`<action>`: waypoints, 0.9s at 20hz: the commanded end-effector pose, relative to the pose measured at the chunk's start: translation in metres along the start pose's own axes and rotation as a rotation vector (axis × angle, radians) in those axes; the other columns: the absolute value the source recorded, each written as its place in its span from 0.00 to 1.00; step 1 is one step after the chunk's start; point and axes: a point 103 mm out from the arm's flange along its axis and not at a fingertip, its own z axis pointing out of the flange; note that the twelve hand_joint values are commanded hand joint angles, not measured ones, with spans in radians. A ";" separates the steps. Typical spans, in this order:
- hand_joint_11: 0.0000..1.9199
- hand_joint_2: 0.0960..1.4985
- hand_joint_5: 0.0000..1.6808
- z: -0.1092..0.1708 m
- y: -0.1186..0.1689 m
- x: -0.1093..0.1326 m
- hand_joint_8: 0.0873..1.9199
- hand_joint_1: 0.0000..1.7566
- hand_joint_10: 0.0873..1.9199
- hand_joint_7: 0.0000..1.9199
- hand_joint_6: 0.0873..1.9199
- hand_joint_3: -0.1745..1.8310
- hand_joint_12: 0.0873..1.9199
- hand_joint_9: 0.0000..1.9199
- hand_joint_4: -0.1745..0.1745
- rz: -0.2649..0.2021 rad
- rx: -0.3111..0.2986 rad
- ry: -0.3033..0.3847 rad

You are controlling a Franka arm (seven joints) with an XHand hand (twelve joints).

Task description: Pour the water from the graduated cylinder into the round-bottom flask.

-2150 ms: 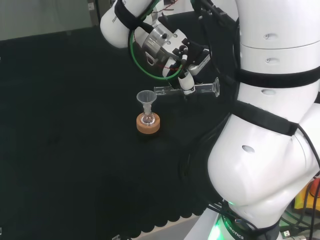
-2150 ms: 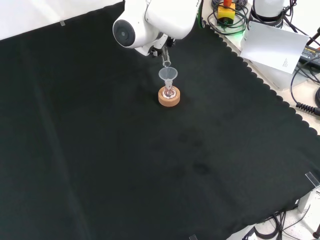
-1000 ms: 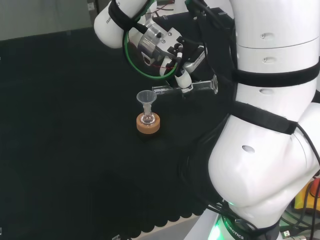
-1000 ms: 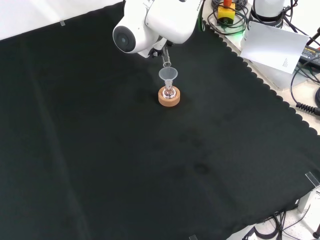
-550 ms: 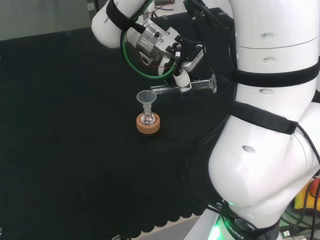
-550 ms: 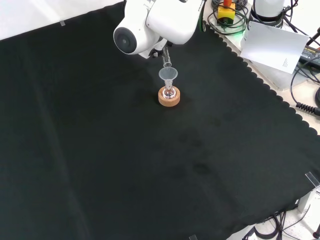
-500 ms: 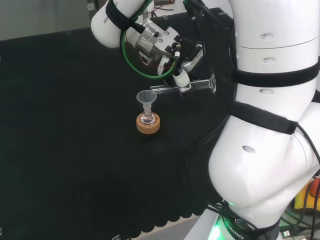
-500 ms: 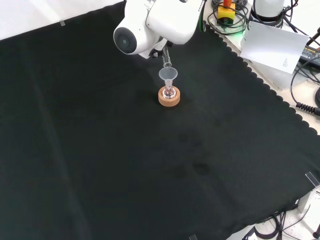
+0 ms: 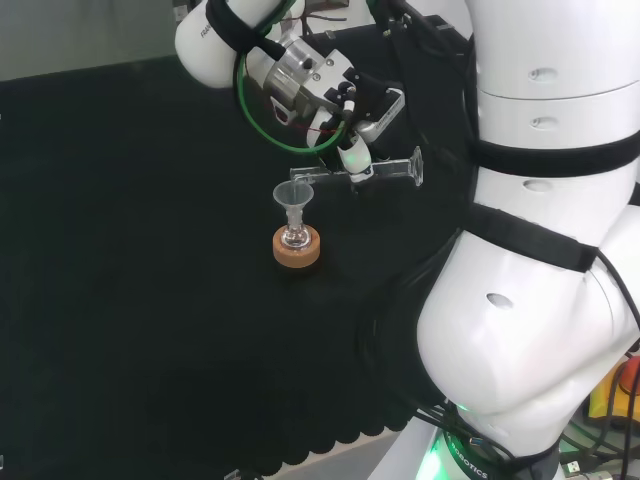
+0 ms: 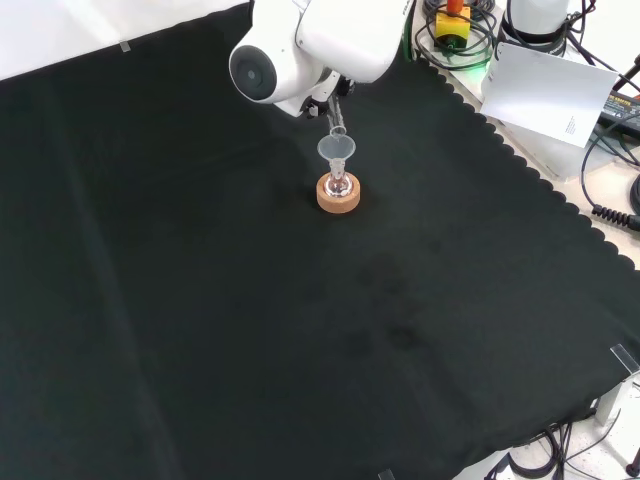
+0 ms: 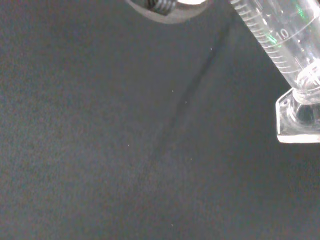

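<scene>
Black cloth spreads below my hand, which grips the clear glass graduated cylinder almost level, mouth seemingly over the clear funnel in the cork-ringed round-bottom flask.

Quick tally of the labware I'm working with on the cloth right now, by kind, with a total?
Clear graduated cylinder, held tipped over in the robot hand: 1
Clear plastic funnel sitting in the flask's neck: 1
Small clear round-bottom flask: 1
Round cork ring stand under the flask: 1
Total: 4
</scene>
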 end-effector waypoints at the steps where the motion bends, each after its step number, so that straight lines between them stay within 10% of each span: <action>1: 0.62 0.68 0.66 0.006 -0.004 -0.007 0.37 0.73 0.00 0.59 0.39 0.09 0.39 0.77 0.00 -0.036 -0.080 0.063; 18: 0.62 0.68 0.66 0.029 -0.010 -0.030 0.38 0.73 0.00 0.59 0.39 0.09 0.39 0.77 0.00 -0.175 -0.386 0.299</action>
